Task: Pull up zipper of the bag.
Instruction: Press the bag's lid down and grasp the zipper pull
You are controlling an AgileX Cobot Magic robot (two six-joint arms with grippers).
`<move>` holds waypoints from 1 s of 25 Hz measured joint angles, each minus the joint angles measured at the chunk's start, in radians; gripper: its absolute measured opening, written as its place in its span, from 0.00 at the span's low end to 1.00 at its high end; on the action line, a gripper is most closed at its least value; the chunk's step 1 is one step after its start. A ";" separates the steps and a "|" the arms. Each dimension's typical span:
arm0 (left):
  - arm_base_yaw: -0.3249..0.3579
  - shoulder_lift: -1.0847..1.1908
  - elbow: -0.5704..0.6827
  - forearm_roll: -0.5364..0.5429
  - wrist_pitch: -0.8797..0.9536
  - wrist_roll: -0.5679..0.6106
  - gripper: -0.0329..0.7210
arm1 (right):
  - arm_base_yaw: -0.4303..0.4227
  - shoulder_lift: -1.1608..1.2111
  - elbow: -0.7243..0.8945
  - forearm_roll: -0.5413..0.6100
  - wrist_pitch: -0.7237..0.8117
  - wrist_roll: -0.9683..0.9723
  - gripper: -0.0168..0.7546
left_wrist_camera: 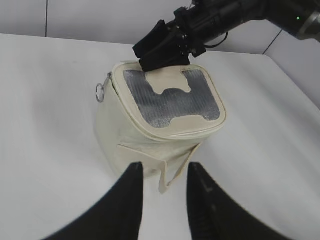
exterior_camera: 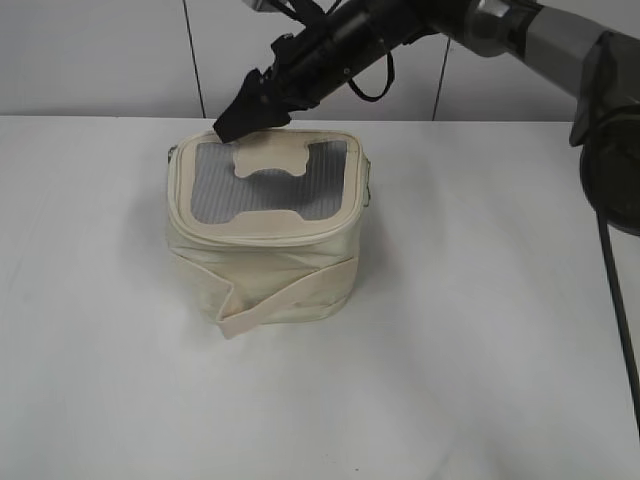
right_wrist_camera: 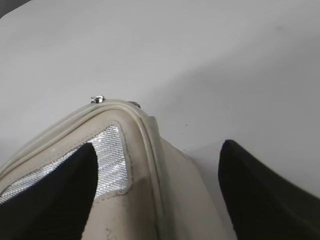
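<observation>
Black fingers, right arm: the right gripper sits at the upper middle of the exterior frame, its dark fingers spread wide. In the right wrist view one finger lies over the grey mesh at lower left and the other hangs off the bag's side at lower right, so the bag's back rim runs between them. Nothing is pinched.
Black fingers, left arm: the left gripper fills the bottom middle of the left wrist view, its two fingers parted with white table showing between them. They hold nothing and hang well away from the bag.
Bag: the bag is cream-white, boxy and soft, with rounded corners. It stands upright a little left of centre in the exterior frame, with a grey H-shaped mesh top panel and two cream patches.
Zipper: the zipper is a thin cream track around the top rim. In the left wrist view a round metal ring pull hangs at the bag's upper-left corner. In the right wrist view a small silver slider sits at the rim's peak, left of centre, apart from both fingers.
Strap: a flat cream strap wraps the bag's lower front, its loose end pointing down to the left.
Table: the white table carries the bag; a pale panelled wall crosses the top of the frame.
</observation>
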 joint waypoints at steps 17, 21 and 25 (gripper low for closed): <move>0.216 0.556 -0.087 -0.495 -0.093 0.654 0.30 | 0.003 0.024 -0.006 -0.020 0.025 0.023 0.69; 0.494 0.780 -0.187 -0.875 0.168 1.006 0.30 | 0.003 0.024 -0.006 -0.021 0.030 0.025 0.69; 0.659 1.010 -0.260 -1.077 0.347 1.276 0.40 | 0.003 0.024 -0.006 -0.021 0.035 0.036 0.68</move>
